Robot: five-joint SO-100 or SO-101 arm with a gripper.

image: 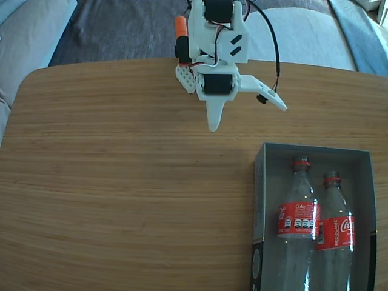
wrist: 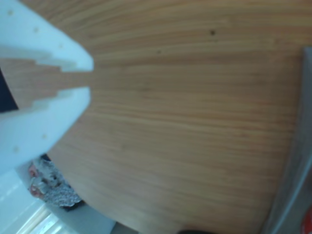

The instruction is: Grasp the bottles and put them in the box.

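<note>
While the white two-finger pincer (image: 250, 118) hangs shut and empty near the top centre of the fixed view, the two clear plastic bottles with red labels (image: 298, 230) (image: 334, 242) lie side by side inside the dark grey-blue cardboard box (image: 259, 194) at the lower right of the wooden surface (image: 121, 182). In the wrist view, white fingers (wrist: 48, 46) fill the upper left, above bare wood (wrist: 195, 122); the box wall (wrist: 295, 161) edges the right side.

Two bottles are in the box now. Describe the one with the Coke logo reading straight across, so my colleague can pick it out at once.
In the fixed view, find the dark box at the wooden table's lower right. Two clear, capless bottles lie side by side inside it, necks pointing toward the arm. Yours is the left bottle: its neck reaches farther up, and its red label reads "Coke" upright, while the right bottle's lettering runs sideways.
</note>
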